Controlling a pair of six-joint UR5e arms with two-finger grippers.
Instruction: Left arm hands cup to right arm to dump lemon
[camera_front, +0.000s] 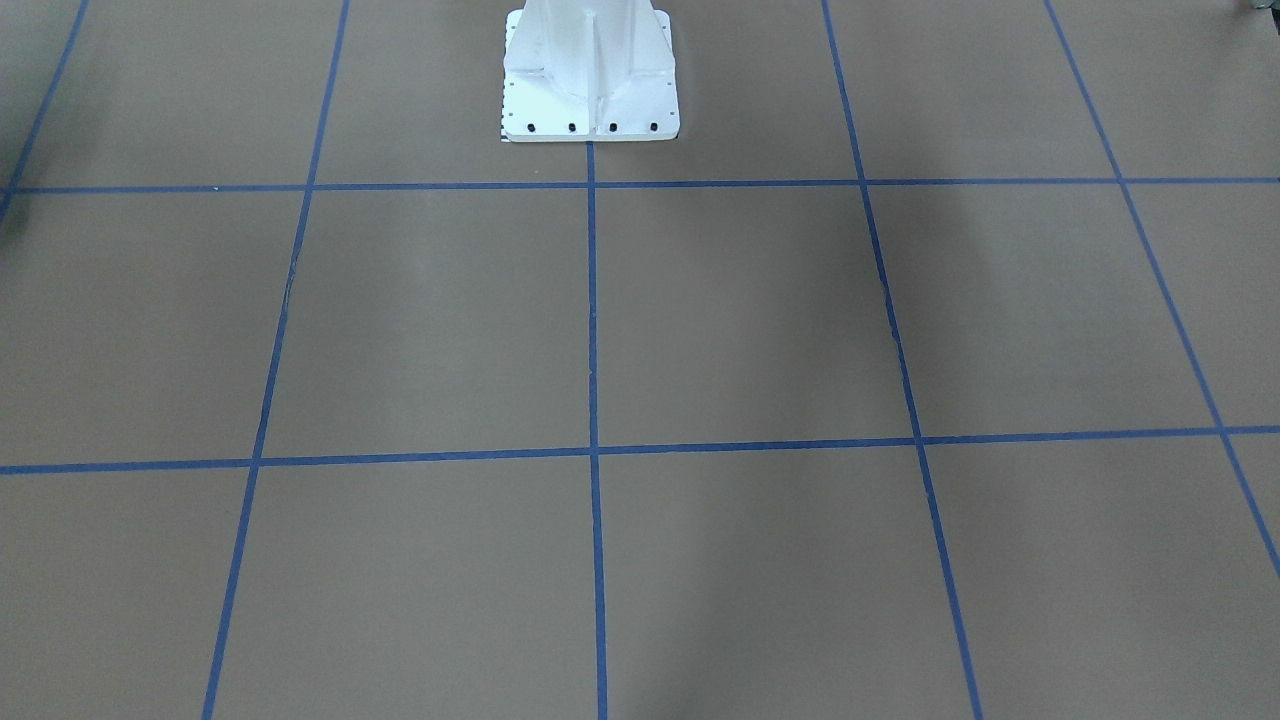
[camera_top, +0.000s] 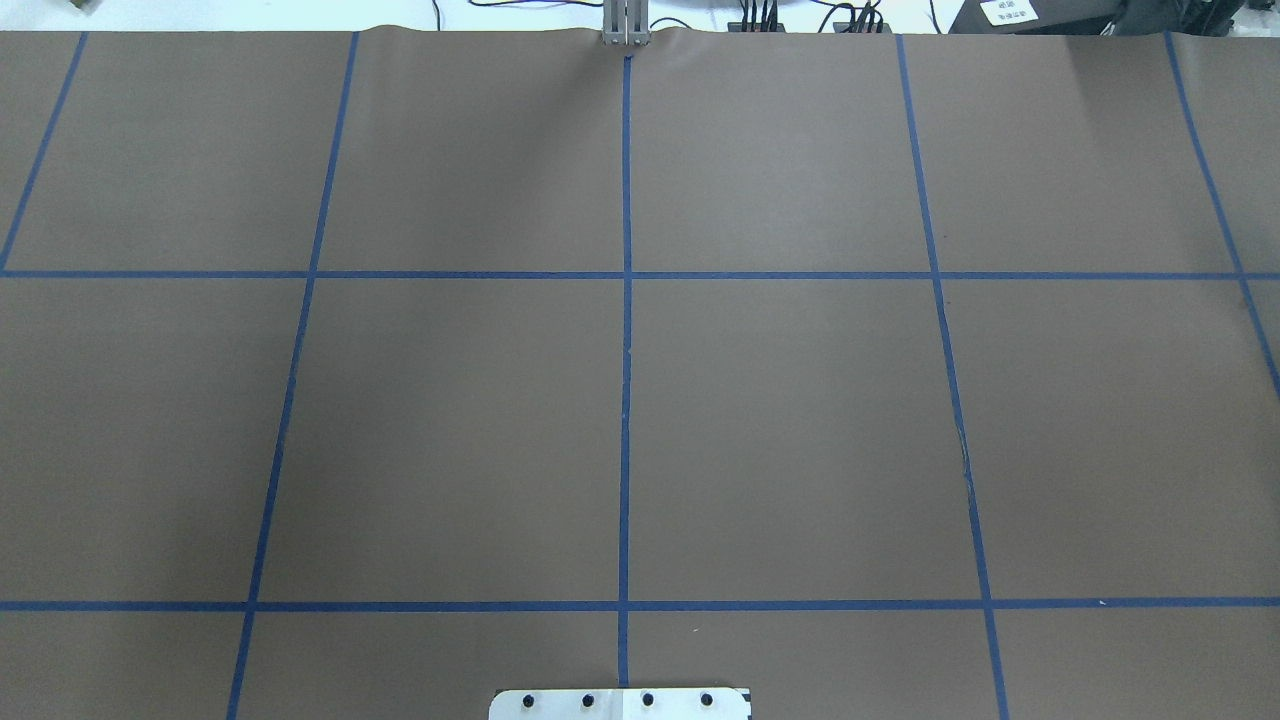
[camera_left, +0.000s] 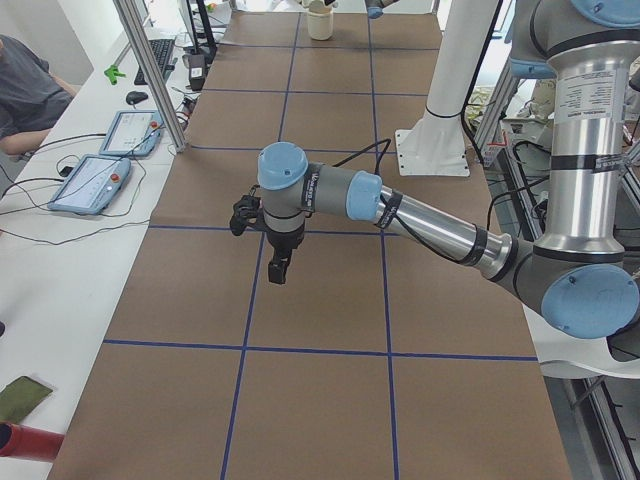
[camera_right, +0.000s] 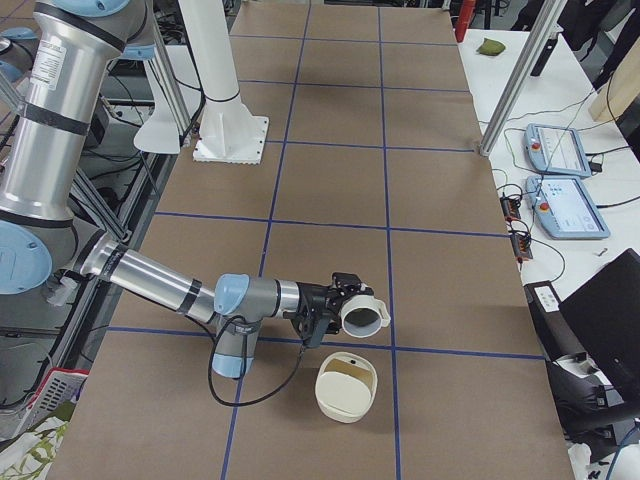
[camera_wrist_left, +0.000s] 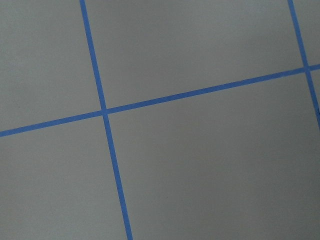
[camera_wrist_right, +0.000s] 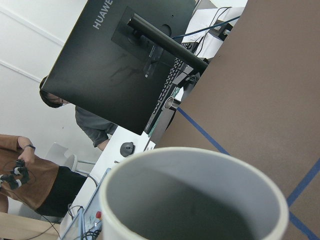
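Note:
In the exterior right view the near right arm reaches low over the table, and its black right gripper (camera_right: 335, 300) is at the white cup (camera_right: 365, 318). The cup lies on its side in the air with its mouth facing away from the arm. The right wrist view shows the cup's grey inside (camera_wrist_right: 190, 197), and no lemon shows in it. In the exterior left view the near left arm hangs its left gripper (camera_left: 279, 272) above bare table, nothing visibly in it. I cannot tell if the left gripper is open or shut, but the right gripper is closed on the cup. The lemon is out of view.
A cream round container (camera_right: 347, 390) stands on the table just below the tilted cup. The white robot pedestal (camera_right: 225, 130) stands mid-table at the robot's side. A monitor (camera_wrist_right: 125, 65), teach pendants (camera_right: 565, 200) and operators line the bench beyond the table edge.

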